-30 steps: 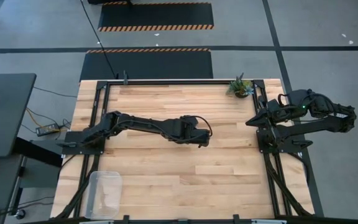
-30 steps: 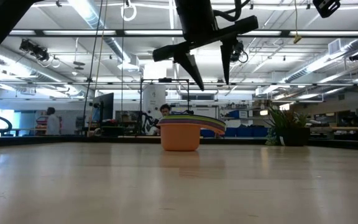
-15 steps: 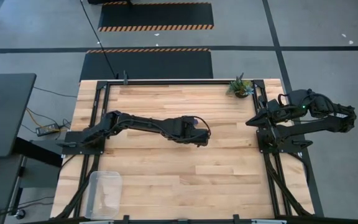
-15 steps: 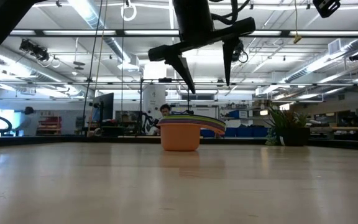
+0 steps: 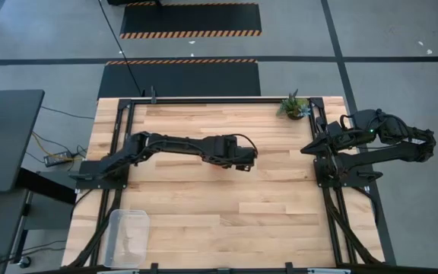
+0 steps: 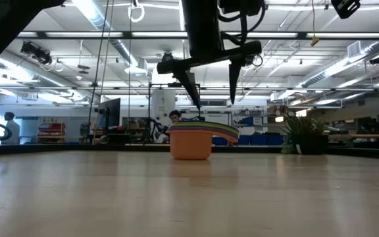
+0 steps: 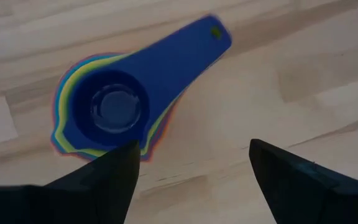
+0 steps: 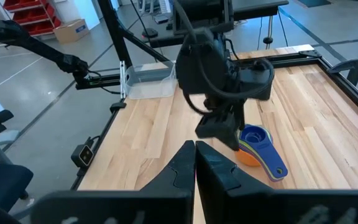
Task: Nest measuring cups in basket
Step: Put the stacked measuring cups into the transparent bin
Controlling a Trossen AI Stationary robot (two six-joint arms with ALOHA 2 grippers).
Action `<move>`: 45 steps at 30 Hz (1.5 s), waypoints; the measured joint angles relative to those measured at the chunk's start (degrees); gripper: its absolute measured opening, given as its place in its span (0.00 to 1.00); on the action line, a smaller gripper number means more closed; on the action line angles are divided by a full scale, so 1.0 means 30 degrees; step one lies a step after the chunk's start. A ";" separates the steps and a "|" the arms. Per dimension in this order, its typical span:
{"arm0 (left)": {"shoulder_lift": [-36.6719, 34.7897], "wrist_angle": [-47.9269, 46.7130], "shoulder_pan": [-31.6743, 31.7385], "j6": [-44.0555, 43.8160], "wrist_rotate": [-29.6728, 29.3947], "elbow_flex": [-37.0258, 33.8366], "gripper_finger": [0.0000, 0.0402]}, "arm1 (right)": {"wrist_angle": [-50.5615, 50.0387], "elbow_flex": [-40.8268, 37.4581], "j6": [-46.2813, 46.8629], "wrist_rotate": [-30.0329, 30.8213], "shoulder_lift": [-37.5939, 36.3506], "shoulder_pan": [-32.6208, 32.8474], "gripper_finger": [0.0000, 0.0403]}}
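Note:
The measuring cups (image 7: 114, 109) sit nested in one stack on the table's middle, bottom down, with a dark blue cup on top and an orange one at the base (image 6: 191, 146). Their handles (image 7: 191, 50) fan out together. My left gripper (image 6: 212, 99) hangs open just above the stack, fingers pointing down, and touches nothing; in the high view it (image 5: 240, 156) covers the cups. The clear basket (image 5: 126, 236) rests at the table's near left corner. My right gripper (image 8: 194, 155) waits shut at the table's right edge (image 5: 308, 149).
A small potted plant (image 5: 293, 106) stands at the far right corner. Black rails (image 5: 204, 100) run along the table's far, left and right sides. Bare wood (image 5: 234, 221) lies between the cups and the basket.
My left gripper has moved a little toward the table's far edge and come down toward the cup stack, its fingertips now close above the top cup. The cups have stayed where they were.

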 joint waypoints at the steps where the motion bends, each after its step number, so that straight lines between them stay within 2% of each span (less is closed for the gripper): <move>1: 0.0054 -0.0095 0.0000 0.0183 -0.0063 -0.0018 0.76 | -0.0002 0.0000 0.0000 -0.0002 0.0000 0.0000 0.04; 11: 0.0755 -0.0111 0.0085 0.2766 -0.0968 -0.0021 0.76 | 0.0052 0.0007 0.0000 0.0001 -0.0007 0.0000 0.04; 16: 0.0956 -0.0314 -0.0168 0.3690 -0.2567 -0.0037 0.76 | 0.0045 0.0007 0.0000 0.0005 -0.0007 0.0000 0.04; 38: 0.1099 -0.0053 -0.0522 0.5288 -0.3881 -0.0015 0.76 | 0.0038 0.0007 0.0000 0.0003 -0.0007 0.0000 0.04; 45: 0.1707 0.0140 -0.0590 0.5655 -0.3656 -0.0036 0.76 | 0.0045 0.0007 0.0000 -0.0002 0.0000 0.0000 0.04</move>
